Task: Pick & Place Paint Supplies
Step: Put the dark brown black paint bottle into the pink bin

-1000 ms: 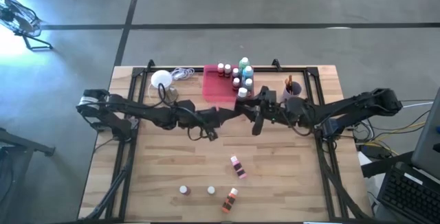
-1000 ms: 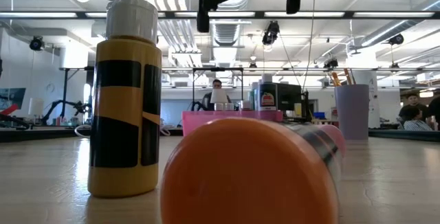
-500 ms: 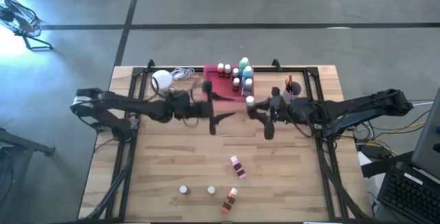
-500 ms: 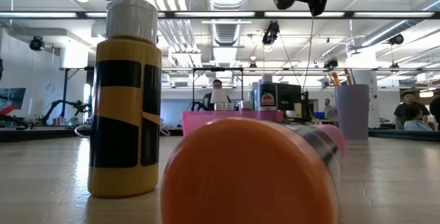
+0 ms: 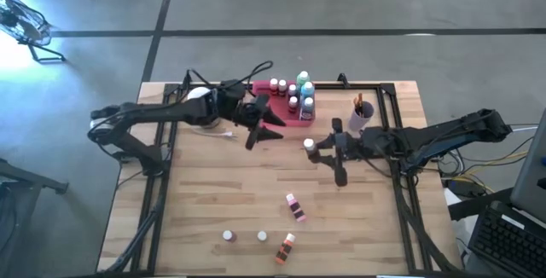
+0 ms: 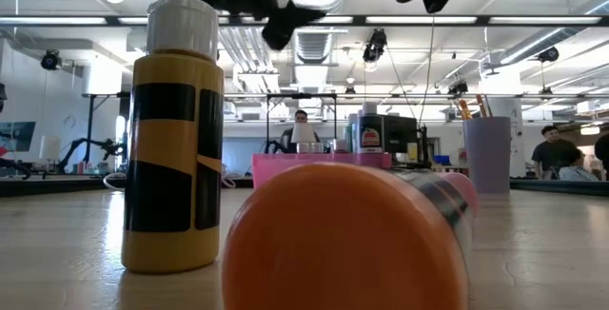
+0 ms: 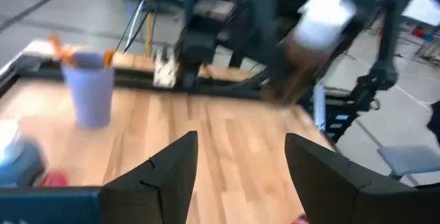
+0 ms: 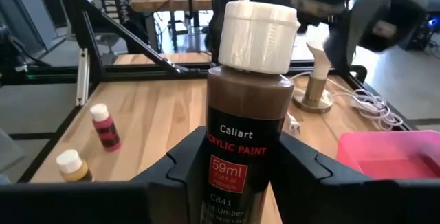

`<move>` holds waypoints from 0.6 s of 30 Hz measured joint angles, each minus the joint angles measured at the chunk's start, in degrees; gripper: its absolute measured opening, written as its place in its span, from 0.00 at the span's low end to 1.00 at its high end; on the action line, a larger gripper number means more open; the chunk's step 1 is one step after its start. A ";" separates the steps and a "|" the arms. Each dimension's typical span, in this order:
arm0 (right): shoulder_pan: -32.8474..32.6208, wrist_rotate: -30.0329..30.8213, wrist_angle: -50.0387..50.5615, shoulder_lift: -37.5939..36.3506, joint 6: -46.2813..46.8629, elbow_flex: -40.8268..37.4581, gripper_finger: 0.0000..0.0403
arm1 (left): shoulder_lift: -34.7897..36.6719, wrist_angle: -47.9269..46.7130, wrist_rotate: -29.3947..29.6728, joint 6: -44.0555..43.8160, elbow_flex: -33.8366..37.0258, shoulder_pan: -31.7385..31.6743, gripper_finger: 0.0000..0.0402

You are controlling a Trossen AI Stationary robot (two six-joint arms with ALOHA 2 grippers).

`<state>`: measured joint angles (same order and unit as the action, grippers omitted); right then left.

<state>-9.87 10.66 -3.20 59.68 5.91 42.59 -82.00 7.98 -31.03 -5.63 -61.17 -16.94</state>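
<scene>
The right tool [image 8: 240, 176] grips a brown paint bottle [image 8: 244, 121] between its 2 dark fingers, held upright above the middle of the desk [image 5: 230, 201]. The bottle has a wide, ribbed white cap and a dark brown body with a label reading "Caliart acrylic paint 59ml"; from above its white cap [image 5: 310, 145] and part of its body show at the tip of the right arm. The left tool [image 5: 266, 130] hangs with its fingers spread and nothing between them, near the front edge of the pink tray [image 5: 271, 107] at the back of the desk. A cluster of white-capped bottles [image 5: 296, 95], small red ones beside taller green and blue ones, stands upright in the tray. To its right a lavender cup [image 5: 361, 114] holds brushes. On the near part of the desk a pink bottle [image 5: 295, 206] and an orange bottle [image 5: 284, 246] lie on their sides, and 2 more small bottles [image 5: 245, 236] stand upright next to each other. In the low view a yellow bottle with black label bands [image 6: 173, 148] stands close to the camera beside the orange bottle's rounded end [image 6: 347, 239].
</scene>
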 joint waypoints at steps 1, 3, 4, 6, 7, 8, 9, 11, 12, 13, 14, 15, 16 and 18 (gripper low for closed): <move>-0.02 0.03 0.04 0.06 -0.13 -0.03 0.30 | 0.00 0.19 -0.02 0.04 -0.65 0.38 0.55; -0.02 0.81 0.07 0.08 -0.32 -0.11 0.29 | 0.02 0.70 0.15 0.00 -1.93 1.20 0.55; -0.02 1.46 0.00 0.08 -0.33 -0.18 0.29 | 0.02 0.66 0.62 0.06 -2.46 1.62 0.55; 0.00 2.47 0.02 0.06 -0.27 -0.32 0.29 | -0.03 0.58 1.97 0.87 -3.52 2.58 0.55; 0.00 3.00 0.06 0.06 -0.19 -0.39 0.29 | -0.04 0.65 2.90 1.14 -3.96 3.07 0.55; 0.00 3.06 0.08 0.06 -0.13 -0.39 0.29 | -0.04 0.58 3.49 1.53 -4.36 3.58 0.55; 0.00 3.06 0.00 0.06 -0.14 -0.39 0.30 | -0.04 0.59 4.27 2.33 -4.73 4.11 0.55; 0.00 3.07 -0.37 0.26 -0.17 -0.39 0.30 | -0.04 0.76 6.96 4.49 -5.36 5.33 0.55; 0.00 3.11 -0.58 0.39 -0.17 -0.39 0.30 | -0.04 1.28 9.19 5.50 -5.42 5.96 0.55; 0.00 3.27 -0.75 0.46 -0.26 -0.39 0.30 | -0.04 1.92 10.87 6.31 -5.44 6.61 0.55; 0.00 3.34 -1.25 0.46 -0.57 -0.39 0.30 | -0.06 2.85 12.13 7.18 -5.42 7.17 0.55; 0.00 3.45 -2.14 0.45 -1.06 -0.37 0.29 | -0.09 3.93 12.70 7.58 -5.36 7.64 0.55; 0.00 3.53 -3.02 0.41 -1.58 -0.35 0.29 | -0.25 4.89 12.83 7.85 -5.33 8.06 0.55; 0.00 4.18 -4.39 0.41 -2.55 -0.35 0.28 | -0.78 7.87 13.02 8.24 -5.33 8.79 0.55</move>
<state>-9.87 14.84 -7.59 60.10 3.36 42.24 -82.78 15.84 -18.01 2.61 -66.50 -8.14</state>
